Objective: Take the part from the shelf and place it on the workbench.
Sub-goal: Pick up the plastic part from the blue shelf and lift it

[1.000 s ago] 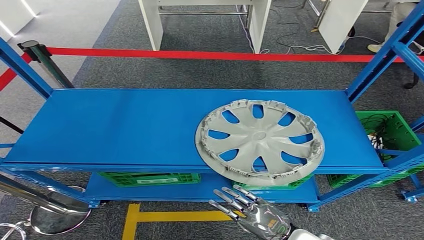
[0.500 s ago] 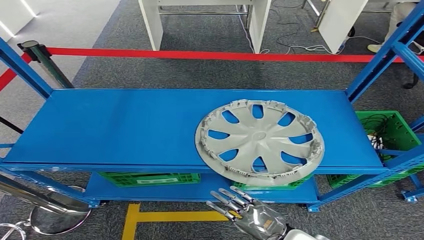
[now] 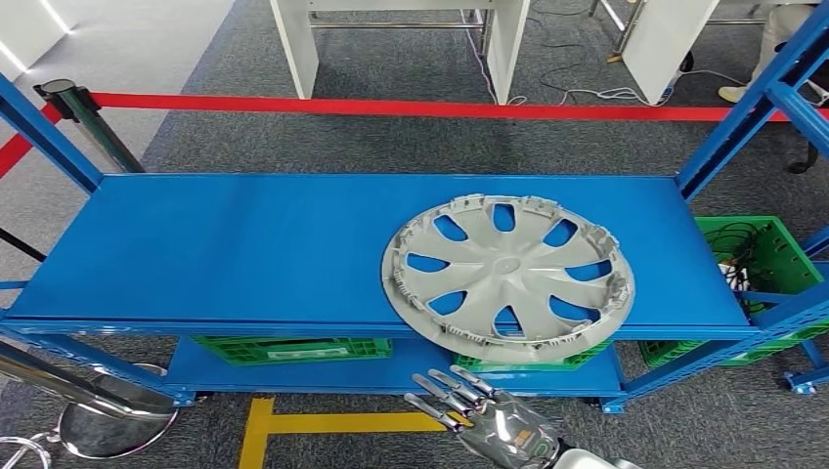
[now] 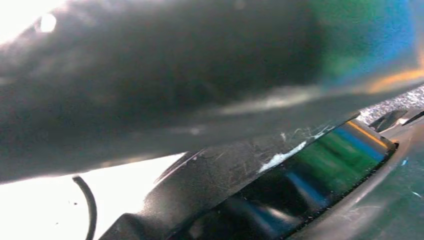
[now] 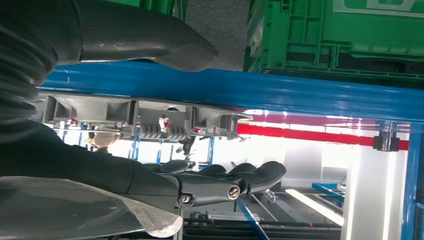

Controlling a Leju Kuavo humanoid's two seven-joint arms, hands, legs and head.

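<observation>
A grey wheel cover [image 3: 507, 277] lies flat on the blue shelf [image 3: 225, 249], toward its right end, its rim overhanging the front edge. The right hand [image 3: 486, 415] hovers just below that edge, fingers spread, holding nothing. The left hand's state cannot be told.

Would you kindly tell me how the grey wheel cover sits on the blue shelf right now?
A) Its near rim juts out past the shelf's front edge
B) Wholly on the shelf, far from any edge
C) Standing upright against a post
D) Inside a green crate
A: in the head view the wheel cover lies flat and its near rim overhangs the front edge of the blue shelf, above the right hand.
</observation>
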